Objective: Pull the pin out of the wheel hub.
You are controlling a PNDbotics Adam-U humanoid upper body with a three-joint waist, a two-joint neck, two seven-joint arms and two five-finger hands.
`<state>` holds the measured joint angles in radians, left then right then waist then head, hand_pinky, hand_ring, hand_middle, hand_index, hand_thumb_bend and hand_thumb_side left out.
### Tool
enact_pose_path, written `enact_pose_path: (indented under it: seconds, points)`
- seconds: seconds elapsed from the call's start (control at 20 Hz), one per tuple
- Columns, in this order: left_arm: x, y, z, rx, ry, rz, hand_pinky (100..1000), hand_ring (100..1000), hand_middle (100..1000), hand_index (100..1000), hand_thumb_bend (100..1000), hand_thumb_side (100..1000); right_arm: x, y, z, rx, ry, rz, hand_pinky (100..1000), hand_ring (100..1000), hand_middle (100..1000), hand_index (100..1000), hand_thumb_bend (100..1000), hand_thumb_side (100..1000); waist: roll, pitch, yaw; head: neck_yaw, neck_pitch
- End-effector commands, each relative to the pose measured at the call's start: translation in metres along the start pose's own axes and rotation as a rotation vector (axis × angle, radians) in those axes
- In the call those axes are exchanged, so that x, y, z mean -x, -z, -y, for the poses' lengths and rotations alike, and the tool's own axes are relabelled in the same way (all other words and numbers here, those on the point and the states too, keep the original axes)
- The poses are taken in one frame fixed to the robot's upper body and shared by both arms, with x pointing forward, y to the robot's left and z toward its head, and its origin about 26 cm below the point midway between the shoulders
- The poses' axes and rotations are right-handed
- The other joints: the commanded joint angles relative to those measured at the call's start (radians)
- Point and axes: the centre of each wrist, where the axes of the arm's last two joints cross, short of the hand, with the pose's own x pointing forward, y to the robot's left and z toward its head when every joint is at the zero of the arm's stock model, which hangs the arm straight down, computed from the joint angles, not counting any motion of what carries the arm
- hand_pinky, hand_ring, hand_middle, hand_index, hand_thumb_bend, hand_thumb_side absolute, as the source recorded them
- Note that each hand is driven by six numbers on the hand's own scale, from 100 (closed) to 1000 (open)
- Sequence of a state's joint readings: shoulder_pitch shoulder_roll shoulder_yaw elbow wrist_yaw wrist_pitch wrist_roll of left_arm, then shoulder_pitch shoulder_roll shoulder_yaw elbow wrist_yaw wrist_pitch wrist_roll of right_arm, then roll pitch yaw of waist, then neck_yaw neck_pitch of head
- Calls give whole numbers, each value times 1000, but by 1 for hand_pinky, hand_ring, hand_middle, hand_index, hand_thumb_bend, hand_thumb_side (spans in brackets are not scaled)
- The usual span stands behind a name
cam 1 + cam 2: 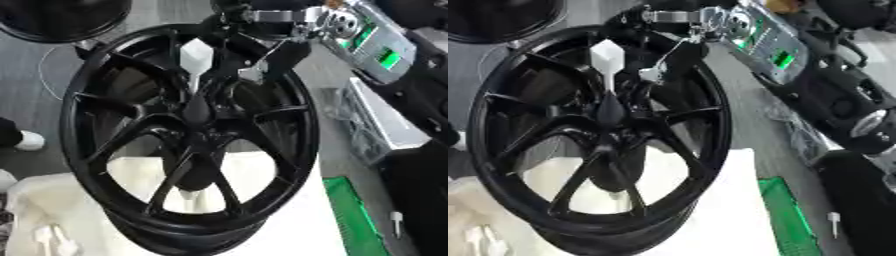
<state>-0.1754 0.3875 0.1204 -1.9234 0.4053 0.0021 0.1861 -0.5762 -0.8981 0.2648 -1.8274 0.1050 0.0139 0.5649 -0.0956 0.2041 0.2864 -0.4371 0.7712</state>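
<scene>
Your right hand (262, 52) sits at top centre of frame beside the white pin (195, 60) in the wheel hub (197, 112); can't tell whether its fingers grip.

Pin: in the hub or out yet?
In: the white pin has its narrow end sunk in the wheel hub.

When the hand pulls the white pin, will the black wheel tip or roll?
Probably it stays: the black wheel looks big and heavy beside the thin white pin. It leans on white padding, so it might rock slightly. The right hand reaches in from the right.
</scene>
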Motion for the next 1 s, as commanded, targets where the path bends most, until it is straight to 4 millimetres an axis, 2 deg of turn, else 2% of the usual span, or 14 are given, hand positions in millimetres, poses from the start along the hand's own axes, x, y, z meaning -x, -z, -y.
enact_pose_path:
  seconds: [0.05,0.45,1.0]
  points:
    - [-9,4,-1,20,22,29,493,678,594,788,181,925,-8,-10,17,41,-103,-16,937,1000,899,971,100,246,4,-13,5,-15,-1]
    - [-7,3,0,27,23,20,491,678,594,785,179,930,-15,-14,24,118,-166,-26,940,1000,905,977,157,278,0,-14,24,-60,-1]
    - [-7,2,-2,26,36,23,488,678,593,783,174,936,-4,-13,22,89,-206,-60,947,1000,910,978,189,309,-4,0,41,-88,-1]
